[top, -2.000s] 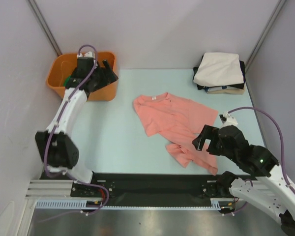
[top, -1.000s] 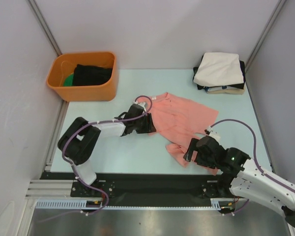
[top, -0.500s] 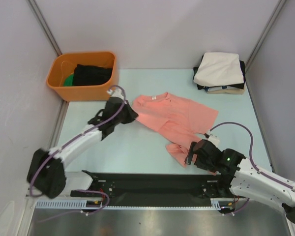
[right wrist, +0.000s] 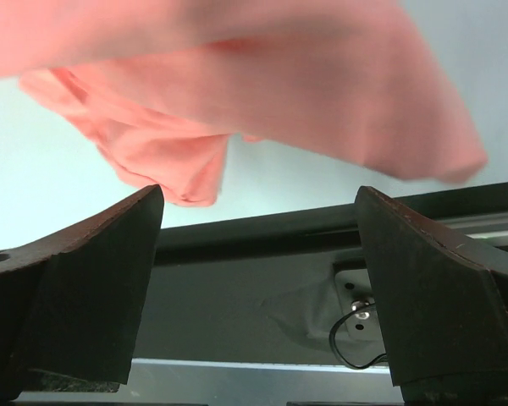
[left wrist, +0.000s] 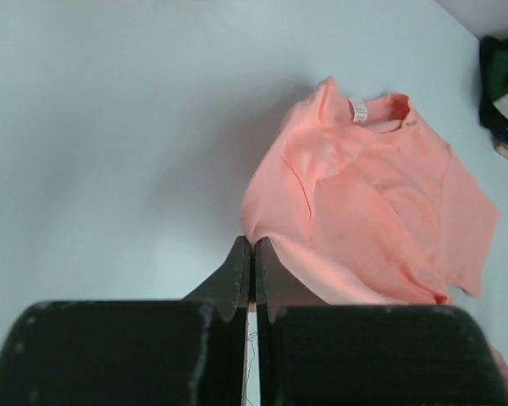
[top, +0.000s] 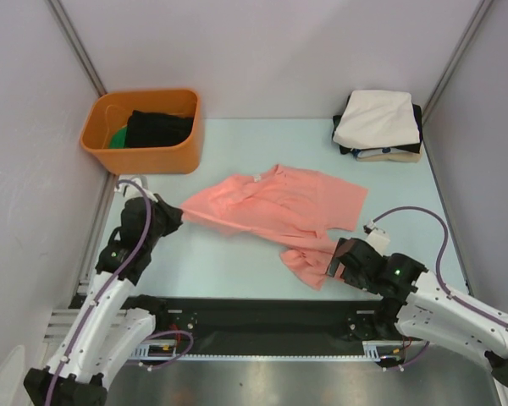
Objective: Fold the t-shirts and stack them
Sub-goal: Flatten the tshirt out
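Observation:
A salmon-pink t-shirt [top: 279, 207] lies crumpled across the middle of the table, collar label up. My left gripper [top: 171, 218] is shut on its left edge, and the cloth is drawn out to a point there. The left wrist view shows the closed jaws [left wrist: 252, 254] pinching the shirt [left wrist: 372, 211]. My right gripper [top: 339, 258] stands open at the bunched near-right corner. In the right wrist view the cloth [right wrist: 237, 68] hangs beyond the wide-apart fingers [right wrist: 258, 203], with nothing between them. Folded t-shirts [top: 378, 118] are stacked at the back right, cream-white on top of black and tan.
An orange plastic tub [top: 144, 131] holding black and green cloth stands at the back left. The black rail [top: 254, 317] runs along the near table edge, just under my right gripper. Grey walls close in both sides.
My left gripper closed on the shirt's left edge and pulled it left and toward the near side, stretching the cloth out. The right gripper stayed open near the shirt's near-right corner.

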You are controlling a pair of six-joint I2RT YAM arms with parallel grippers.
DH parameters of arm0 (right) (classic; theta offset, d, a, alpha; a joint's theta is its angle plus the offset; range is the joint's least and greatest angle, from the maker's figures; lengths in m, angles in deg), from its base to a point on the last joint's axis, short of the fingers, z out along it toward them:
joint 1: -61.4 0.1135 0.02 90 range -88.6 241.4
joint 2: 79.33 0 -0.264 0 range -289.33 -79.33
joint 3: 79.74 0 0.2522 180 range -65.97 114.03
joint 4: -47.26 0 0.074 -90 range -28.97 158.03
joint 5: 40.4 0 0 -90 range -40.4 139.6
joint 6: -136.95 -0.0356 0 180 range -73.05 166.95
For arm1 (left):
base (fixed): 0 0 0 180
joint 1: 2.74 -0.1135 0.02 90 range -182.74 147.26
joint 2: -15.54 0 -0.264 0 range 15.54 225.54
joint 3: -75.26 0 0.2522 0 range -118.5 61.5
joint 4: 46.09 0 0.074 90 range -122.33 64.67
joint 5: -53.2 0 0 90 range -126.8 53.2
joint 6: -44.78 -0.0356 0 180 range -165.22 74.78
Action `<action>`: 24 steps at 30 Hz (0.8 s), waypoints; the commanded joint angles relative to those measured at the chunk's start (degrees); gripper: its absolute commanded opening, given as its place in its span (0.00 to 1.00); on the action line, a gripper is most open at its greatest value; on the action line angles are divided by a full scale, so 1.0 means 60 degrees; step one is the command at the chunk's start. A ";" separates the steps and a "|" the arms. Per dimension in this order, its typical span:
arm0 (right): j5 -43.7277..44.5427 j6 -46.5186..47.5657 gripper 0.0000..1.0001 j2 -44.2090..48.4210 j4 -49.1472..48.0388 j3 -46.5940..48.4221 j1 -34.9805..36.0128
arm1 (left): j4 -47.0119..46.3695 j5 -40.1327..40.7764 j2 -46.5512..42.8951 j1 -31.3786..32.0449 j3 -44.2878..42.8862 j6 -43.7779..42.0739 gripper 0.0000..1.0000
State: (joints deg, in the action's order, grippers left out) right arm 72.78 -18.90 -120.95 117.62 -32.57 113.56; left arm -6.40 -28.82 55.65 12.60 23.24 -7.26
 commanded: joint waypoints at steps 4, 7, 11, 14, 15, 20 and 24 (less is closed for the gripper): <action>0.0415 -0.0218 1.00 0.1035 -0.0043 0.0071 -0.0022 | 0.1200 0.0397 -0.0971 -0.1470 -0.0054 -0.0554 0.01; 0.0268 -0.0159 1.00 0.0757 0.0073 0.0203 -0.0022 | 0.1419 0.0397 -0.1091 -0.1967 -0.0272 -0.0481 0.01; 0.0662 -0.0451 1.00 0.1019 0.0410 0.0350 0.0139 | 0.1377 -0.0157 -0.0974 -0.3051 -0.0434 -0.0832 0.00; 0.0502 -0.0248 1.00 0.1035 0.0163 0.0102 -0.0357 | 0.1347 -0.1110 -0.0726 -0.3959 -0.0552 -0.1139 0.00; 0.0430 -0.0247 1.00 0.0962 -0.0012 0.0028 -0.0750 | 0.1347 -0.1242 -0.0725 -0.4179 -0.0581 -0.1198 0.00; -0.0609 0.0440 1.00 0.0961 -0.1594 -0.0850 -0.2173 | 0.1142 -0.1961 -0.0608 -0.4767 -0.0493 -0.1374 0.00; -0.2028 0.1115 0.92 0.0757 -0.3057 -0.1407 -0.3155 | 0.1025 -0.2137 -0.0548 -0.4782 -0.0435 -0.1404 0.00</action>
State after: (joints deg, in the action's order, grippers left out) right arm 66.79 -15.64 -115.69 108.49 -39.54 97.34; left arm 2.28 -39.07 52.51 -15.36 22.45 -13.91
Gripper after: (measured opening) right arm 0.951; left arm 0.014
